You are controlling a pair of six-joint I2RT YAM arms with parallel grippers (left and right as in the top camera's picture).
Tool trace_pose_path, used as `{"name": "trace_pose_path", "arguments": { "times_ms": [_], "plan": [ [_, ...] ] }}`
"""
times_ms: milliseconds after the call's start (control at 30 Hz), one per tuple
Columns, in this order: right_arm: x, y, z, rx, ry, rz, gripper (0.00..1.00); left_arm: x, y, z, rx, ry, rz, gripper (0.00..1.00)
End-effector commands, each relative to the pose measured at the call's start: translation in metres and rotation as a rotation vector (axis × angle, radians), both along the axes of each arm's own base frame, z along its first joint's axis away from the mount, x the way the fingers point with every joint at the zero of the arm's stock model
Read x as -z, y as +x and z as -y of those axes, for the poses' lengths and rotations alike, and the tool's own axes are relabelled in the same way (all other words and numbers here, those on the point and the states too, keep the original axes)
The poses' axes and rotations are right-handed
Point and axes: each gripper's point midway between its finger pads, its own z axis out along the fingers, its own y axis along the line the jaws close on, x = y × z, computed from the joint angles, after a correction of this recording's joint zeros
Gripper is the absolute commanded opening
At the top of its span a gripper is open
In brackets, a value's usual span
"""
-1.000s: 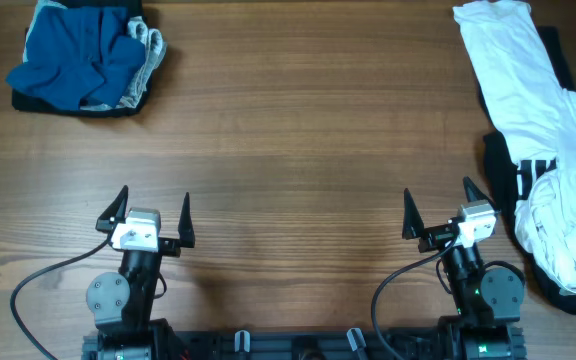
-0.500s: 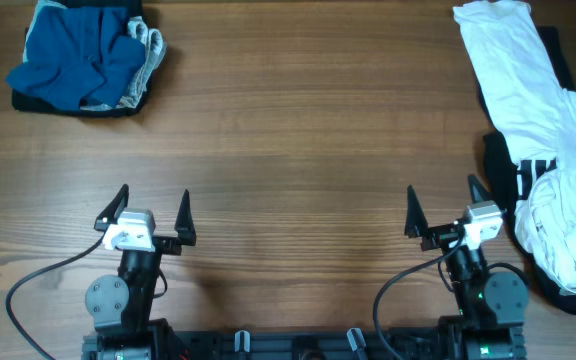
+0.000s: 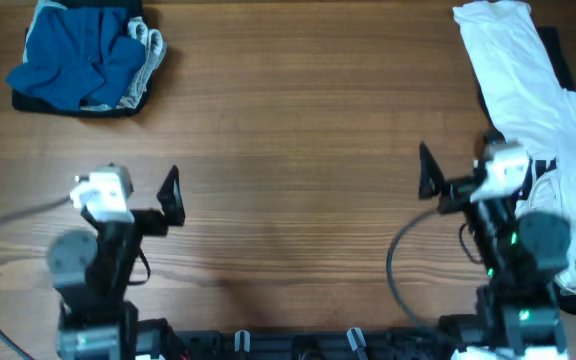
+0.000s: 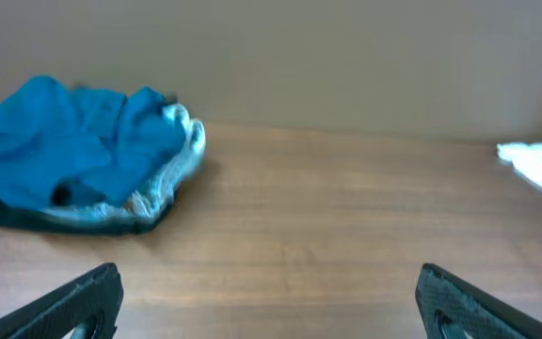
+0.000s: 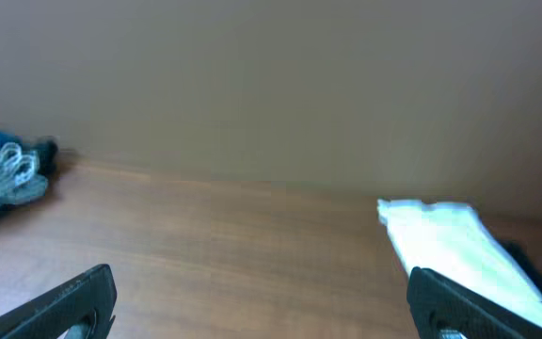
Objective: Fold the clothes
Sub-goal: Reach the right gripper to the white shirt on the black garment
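Note:
A large white T-shirt (image 3: 524,92) with a black striped print lies crumpled along the table's right edge, over a black garment (image 3: 495,160). A pile of blue and grey pieces (image 3: 80,55) sits at the far left corner. My left gripper (image 3: 134,187) is open and empty over bare wood at the near left. My right gripper (image 3: 457,166) is open and empty, just left of the white shirt. The left wrist view shows the blue pile (image 4: 73,151) ahead to the left and open fingertips (image 4: 75,303). The right wrist view shows the white shirt (image 5: 452,241) ahead to the right.
The wooden table (image 3: 288,150) spans the whole overhead view. The arm bases and cables (image 3: 398,260) sit along the near edge. The grey edge of the blue pile (image 5: 3,179) shows at the far left of the right wrist view.
Both arms have risen and reached away from the near edge. The right gripper has moved up and right, close to the white shirt. Both stay open.

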Motion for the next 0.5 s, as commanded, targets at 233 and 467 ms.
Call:
{"name": "trace_pose_path", "arguments": {
  "times_ms": [233, 467],
  "plan": [
    [0.016, 0.067, -0.008, -0.02, 0.042, -0.519, 1.0, -0.014, 0.052, -0.003, 0.013, -0.066, -0.41, 1.0],
    [0.07, 0.09, -0.029, -0.127, 0.101, -0.705, 1.0, 0.055, 0.071, -0.005, 0.011, -0.105, -0.67, 1.0]
  ]
}}
